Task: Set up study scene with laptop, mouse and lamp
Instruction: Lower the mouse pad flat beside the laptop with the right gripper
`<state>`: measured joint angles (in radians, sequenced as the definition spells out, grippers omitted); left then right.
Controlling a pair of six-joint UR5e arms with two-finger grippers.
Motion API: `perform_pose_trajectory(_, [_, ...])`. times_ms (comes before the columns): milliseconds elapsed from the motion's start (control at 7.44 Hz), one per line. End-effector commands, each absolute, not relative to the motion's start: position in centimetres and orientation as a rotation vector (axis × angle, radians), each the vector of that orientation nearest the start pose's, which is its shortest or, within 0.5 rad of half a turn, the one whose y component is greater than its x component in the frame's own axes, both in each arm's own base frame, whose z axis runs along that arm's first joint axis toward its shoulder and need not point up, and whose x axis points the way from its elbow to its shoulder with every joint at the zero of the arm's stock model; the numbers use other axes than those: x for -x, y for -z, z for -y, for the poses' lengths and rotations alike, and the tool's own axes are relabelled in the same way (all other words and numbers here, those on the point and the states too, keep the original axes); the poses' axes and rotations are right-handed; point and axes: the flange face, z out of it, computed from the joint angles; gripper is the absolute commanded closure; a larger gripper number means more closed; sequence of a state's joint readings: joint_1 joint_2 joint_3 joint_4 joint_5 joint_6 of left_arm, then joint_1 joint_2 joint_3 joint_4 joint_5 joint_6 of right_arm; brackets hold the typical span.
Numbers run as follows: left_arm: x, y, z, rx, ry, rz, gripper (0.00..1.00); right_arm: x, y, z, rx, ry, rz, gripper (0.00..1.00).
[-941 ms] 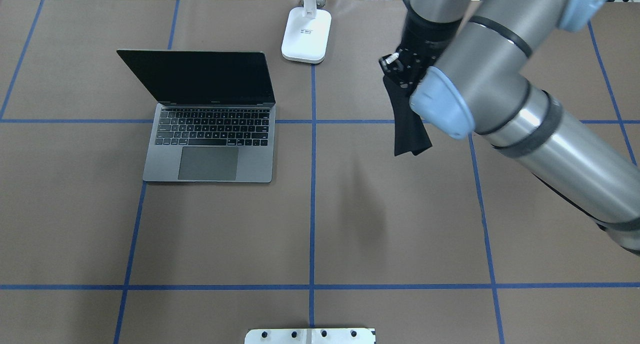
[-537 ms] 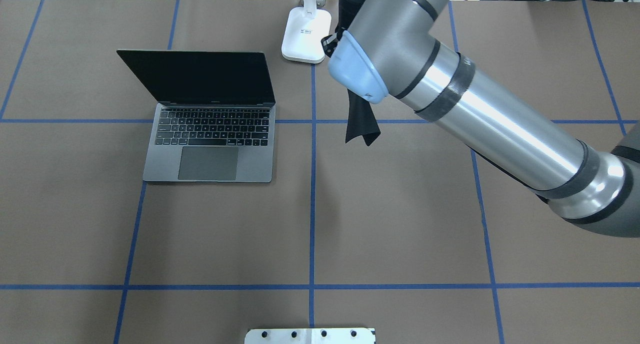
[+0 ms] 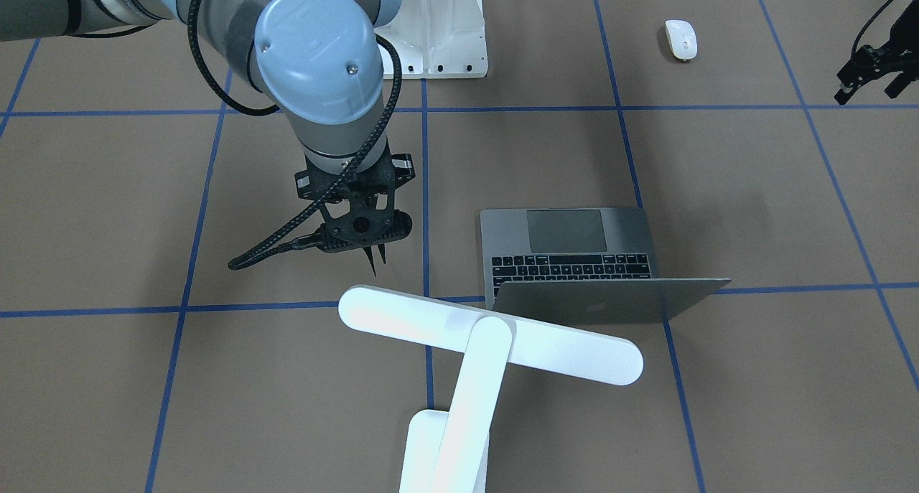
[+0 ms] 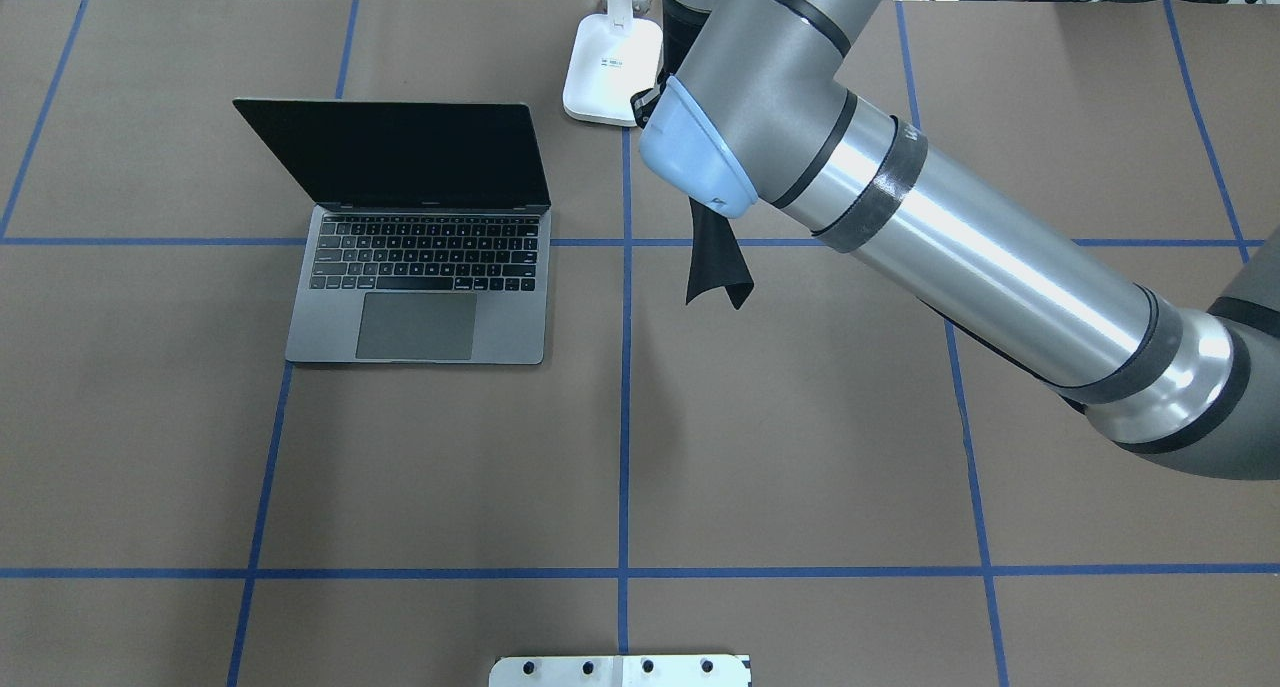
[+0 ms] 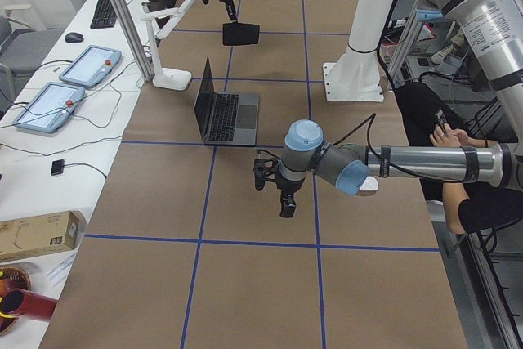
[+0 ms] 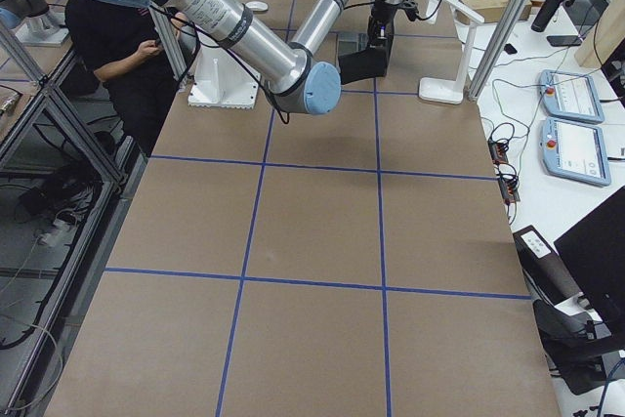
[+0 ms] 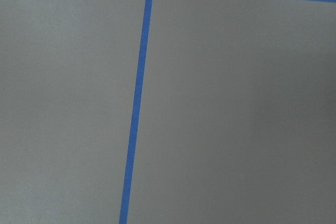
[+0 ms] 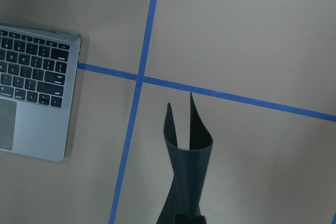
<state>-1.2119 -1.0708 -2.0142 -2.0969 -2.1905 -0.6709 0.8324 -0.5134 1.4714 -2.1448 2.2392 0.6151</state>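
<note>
The space-grey laptop (image 4: 420, 297) stands open on the left of the table, screen dark. Behind it, at the far edge, stands the white lamp (image 3: 488, 335), its base (image 4: 613, 67) next to the centre line. My right gripper (image 3: 362, 243) hangs above the table to the right of lamp and laptop, shut on a black mouse pad (image 4: 715, 267) that droops folded beneath it (image 8: 186, 161). The white mouse (image 3: 680, 39) lies near the robot's base. Further out on that side, my left gripper (image 3: 870, 77) hovers open and holds nothing.
The white robot pedestal (image 3: 445, 41) sits at the near table edge. Blue tape lines (image 4: 625, 417) grid the brown table cover. A person (image 5: 441, 128) sits beside the robot. A side table with tablets (image 5: 86, 67) runs behind the lamp.
My right arm has swung left with the mouse pad, from the right half toward the centre line near the lamp's base. Laptop and lamp have not moved.
</note>
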Motion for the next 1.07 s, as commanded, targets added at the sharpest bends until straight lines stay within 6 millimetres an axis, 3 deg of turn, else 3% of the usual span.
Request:
perform_pose_trajectory(0, [-4.0, -58.5, 32.0, -0.096, 0.149, -0.754, 0.00, 41.4, -10.0, 55.8, 0.150, 0.210, 0.759, 0.44])
perform_pose_trajectory(134, [-4.0, -58.5, 32.0, -0.096, 0.149, -0.754, 0.00, 40.5, -11.8, 54.8, 0.147, 0.210, 0.761, 0.00])
perform_pose_trajectory(537, [-4.3, -58.4, 32.0, -0.091, 0.147, -0.756, 0.00, 40.3, -12.2, 54.7, 0.139, 0.216, 0.757, 0.00])
perform_pose_trajectory(941, [-6.6, -58.8, 31.5, -0.062, 0.131, -0.773, 0.02, 40.0, -12.2, 55.3, 0.068, 0.222, 0.713, 0.00])
